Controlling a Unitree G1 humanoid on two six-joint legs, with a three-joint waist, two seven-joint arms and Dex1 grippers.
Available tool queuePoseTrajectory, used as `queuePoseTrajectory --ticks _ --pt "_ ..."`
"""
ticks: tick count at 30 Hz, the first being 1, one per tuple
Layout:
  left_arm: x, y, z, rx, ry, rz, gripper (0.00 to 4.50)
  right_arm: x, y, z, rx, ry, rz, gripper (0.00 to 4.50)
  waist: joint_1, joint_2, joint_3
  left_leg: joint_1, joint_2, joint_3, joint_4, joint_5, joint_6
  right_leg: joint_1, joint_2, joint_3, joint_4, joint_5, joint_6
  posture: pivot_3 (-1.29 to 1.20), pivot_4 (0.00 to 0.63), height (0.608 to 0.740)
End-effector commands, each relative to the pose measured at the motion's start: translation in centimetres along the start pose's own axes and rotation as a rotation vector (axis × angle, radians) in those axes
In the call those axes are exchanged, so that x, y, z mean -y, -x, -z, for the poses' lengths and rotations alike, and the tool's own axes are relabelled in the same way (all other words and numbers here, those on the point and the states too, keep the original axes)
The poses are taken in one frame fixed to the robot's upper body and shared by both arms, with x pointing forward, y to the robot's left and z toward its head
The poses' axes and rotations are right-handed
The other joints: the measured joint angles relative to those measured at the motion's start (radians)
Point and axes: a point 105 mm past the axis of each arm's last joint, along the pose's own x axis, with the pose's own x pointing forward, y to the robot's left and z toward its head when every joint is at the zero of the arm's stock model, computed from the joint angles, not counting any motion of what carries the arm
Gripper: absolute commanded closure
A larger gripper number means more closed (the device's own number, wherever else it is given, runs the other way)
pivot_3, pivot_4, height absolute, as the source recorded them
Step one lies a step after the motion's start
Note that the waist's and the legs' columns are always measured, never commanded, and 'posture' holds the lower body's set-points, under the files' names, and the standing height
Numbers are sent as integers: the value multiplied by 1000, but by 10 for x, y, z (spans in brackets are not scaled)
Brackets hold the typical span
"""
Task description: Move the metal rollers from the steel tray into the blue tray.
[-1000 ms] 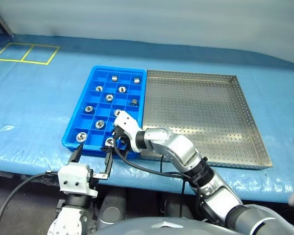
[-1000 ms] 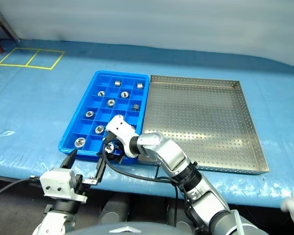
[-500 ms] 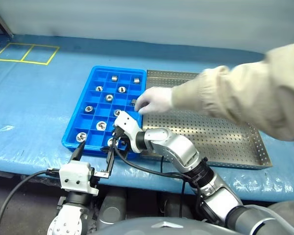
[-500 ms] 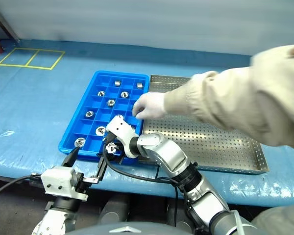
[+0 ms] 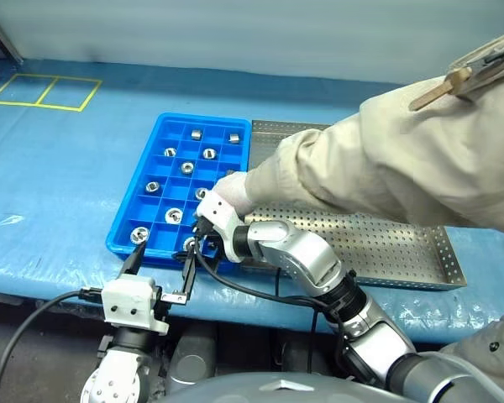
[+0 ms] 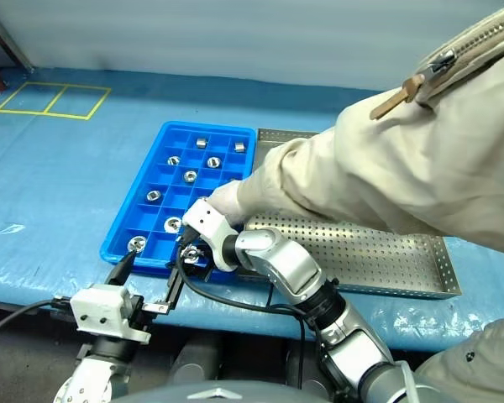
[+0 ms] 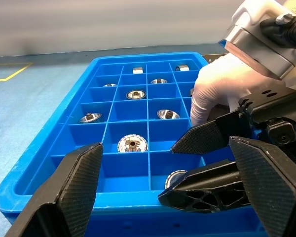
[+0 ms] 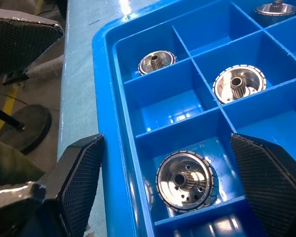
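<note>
Right wrist view looks down between my right pincer (image 8: 167, 187), its two black fingers spread wide and pinching nothing, one finger outside the near rim of the blue tray (image 5: 126, 227) and the other over its compartments. Directly below sits one of the metal rollers (image 8: 185, 182), lying flat in a near compartment by the tray's edge. Three more rollers rest in the compartments beyond it. From the head camera, my right pincer (image 5: 203, 238) hovers over the near edge of the blue tray, the arm reaching across from the right.

My left pincer (image 5: 158, 267) hangs just in front of the blue tray's near rim, off the bench (image 5: 59, 193), fingers spread and holding nothing. In the left wrist view its fingers (image 7: 69, 190) frame the tray, with rollers scattered singly through the grid cells.

A person's gloved hand (image 5: 233, 191) reaches into the blue tray just beyond my right pincer, on the side near the steel tray, the beige sleeve (image 5: 378, 168) crossing over the steel tray (image 5: 386, 252). The steel tray lies right beside the blue tray, rims touching or nearly so; the part of its perforated floor I can see holds no rollers. Both trays rest on the blue-covered bench.
</note>
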Motion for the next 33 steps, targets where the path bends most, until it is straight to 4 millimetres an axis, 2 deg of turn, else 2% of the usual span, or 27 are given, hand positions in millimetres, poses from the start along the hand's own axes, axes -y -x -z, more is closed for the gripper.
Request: queuePoseTrajectory --ticks 1,33 --pt "0 0 -11 42 -8 9 0 -4 1 -7 24 16 -13 214 0 0 0 0 0 0 0 0 0 0 0 0 0 0 0 409 150 740" --pt "2 0 -11 40 -8 32 0 -11 1 -5 27 8 -27 214 -1 0 0 0 0 0 0 0 0 0 0 0 0 0 0 396 150 740"
